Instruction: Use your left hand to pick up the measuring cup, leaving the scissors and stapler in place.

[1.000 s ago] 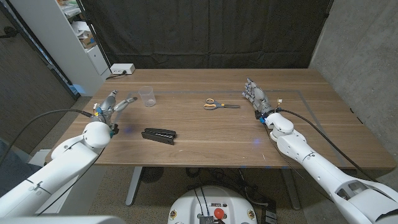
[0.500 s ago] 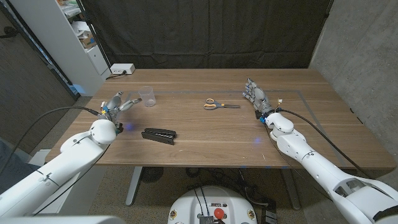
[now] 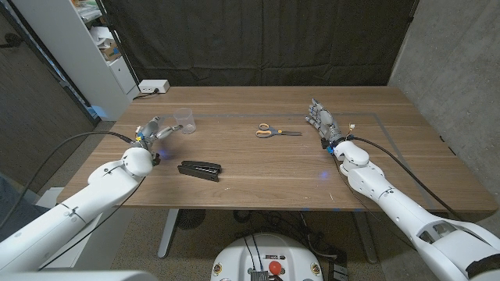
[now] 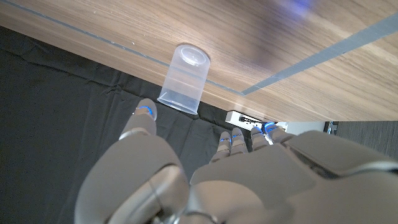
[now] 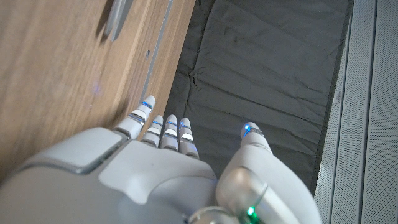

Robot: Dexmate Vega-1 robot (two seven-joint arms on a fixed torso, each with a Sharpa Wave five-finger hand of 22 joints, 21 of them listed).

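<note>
Fingers spread and empty, the left hand [image 3: 156,129] reached close beside the clear measuring cup [image 3: 184,120], upright near the table's [image 3: 258,168] far left edge. The scissors [image 3: 275,131] and stapler [image 3: 200,168] lay apart; the right hand [image 3: 321,122] waited open, holding nothing.
</note>
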